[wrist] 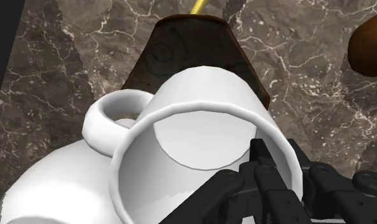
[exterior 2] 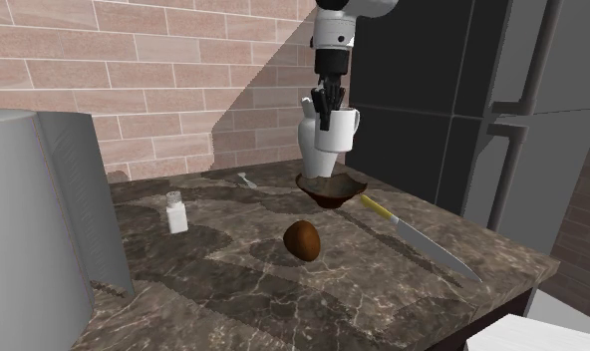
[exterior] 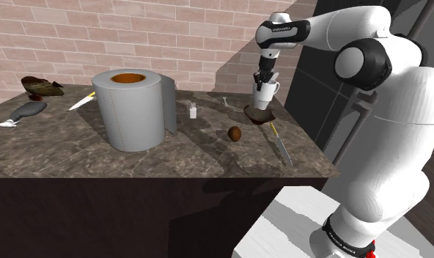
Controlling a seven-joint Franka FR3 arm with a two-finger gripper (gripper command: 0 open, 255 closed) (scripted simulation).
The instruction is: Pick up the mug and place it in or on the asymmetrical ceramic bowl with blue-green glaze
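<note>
Mug, white, hangs just above the dark brown bowl toward the shoulder view's far right of the counter, apparently lined up for lowering. Second exterior view: the gripper points straight down from a high, bent arm. Wrist view: the fingers pinch the mug's rim wall, with the bowl beneath.
</note>
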